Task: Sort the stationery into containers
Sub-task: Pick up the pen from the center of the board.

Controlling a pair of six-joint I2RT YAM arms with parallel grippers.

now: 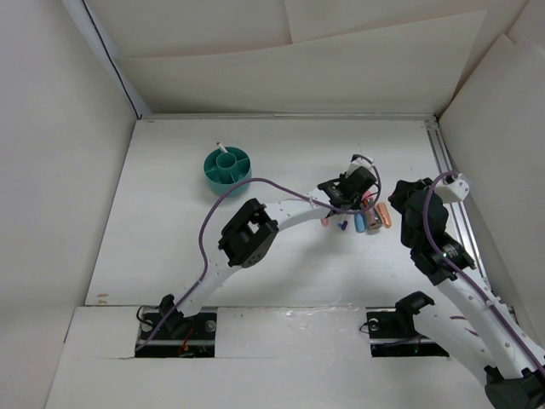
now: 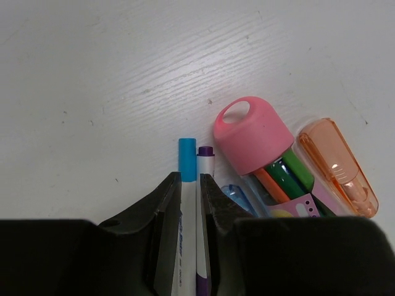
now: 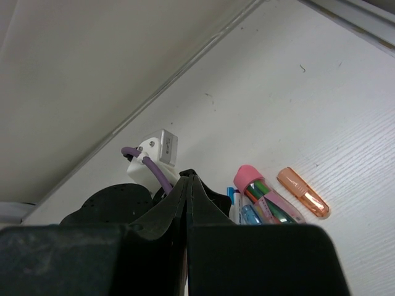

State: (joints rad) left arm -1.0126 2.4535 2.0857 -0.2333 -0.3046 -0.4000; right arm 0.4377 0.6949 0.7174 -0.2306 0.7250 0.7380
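The teal bowl (image 1: 227,166) is sitting far over on the left of the white table (image 1: 170,247), well away from everything else. A thin white stick (image 1: 222,149) is standing up in its little middle cup.

The left arm (image 1: 247,234) is reaching across to the right, with a purple cable (image 1: 223,198) looping over it. The left gripper (image 2: 190,179) is down at the pile of stationery, and its two black fingers (image 2: 165,206) are still slightly open around two white pens (image 2: 188,209) lying side by side. One pen has a blue tip (image 2: 187,159) and the other has a purple tip (image 2: 205,151). Both tips are poking out past the fingers and lying on the table.

Just to the right of the pens, a small clear blue thing (image 2: 233,193) is peeking out beside the finger. Next to it, a clear tube with a fat pink cap (image 2: 253,135) is lying on the table, and green and orange sticks are showing inside it. An orange stick (image 2: 338,168) is lying on the table right beside the tube.

The right gripper (image 3: 188,182) is hanging near the pile, on its right side. Its fingers are pressed flat together and are holding nothing.

A metal rail (image 1: 451,187) is running along the right edge of the table.
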